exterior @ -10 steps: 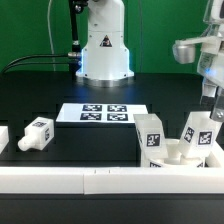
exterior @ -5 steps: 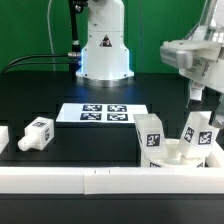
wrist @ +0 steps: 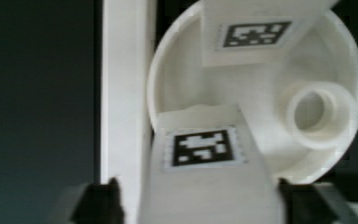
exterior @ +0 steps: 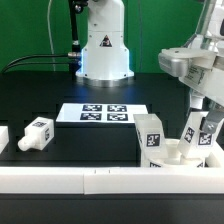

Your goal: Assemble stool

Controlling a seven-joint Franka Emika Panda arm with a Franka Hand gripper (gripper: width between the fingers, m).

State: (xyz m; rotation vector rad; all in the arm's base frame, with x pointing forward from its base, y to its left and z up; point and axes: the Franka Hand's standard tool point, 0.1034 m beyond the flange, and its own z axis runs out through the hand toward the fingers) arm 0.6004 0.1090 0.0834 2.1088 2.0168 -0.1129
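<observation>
The stool is part-built at the exterior view's right front: its round seat (exterior: 178, 156) lies flat on the desk (exterior: 40, 100), pressed close to the long white rail (exterior: 90, 181), which we judge is there to brace it against sideways push. Two legs already stand in it, both leaning (exterior: 197, 136) outward. The right-hand one looks not fully seated, and that is likely why the hand (exterior: 206, 112) is over it. In the wrist view that leg (wrist: 202, 150) fills the middle, with the dark fingertips (wrist: 99, 202) standing wide on either side. So the hand is spread and straddling the leg, and we see no clear contact. Beyond the leg, an empty socket recess (wrist: 318, 110) shows in the seat (wrist: 211, 90), waiting for another part. We take this step to be gripping the leg so it can be straightened or screwed home. A third leg (exterior: 37, 132) lies loose, well apart toward the exterior view's left. The marker board (exterior: 104, 114) lies farther back, in front of the robot base (exterior: 104, 50).
</observation>
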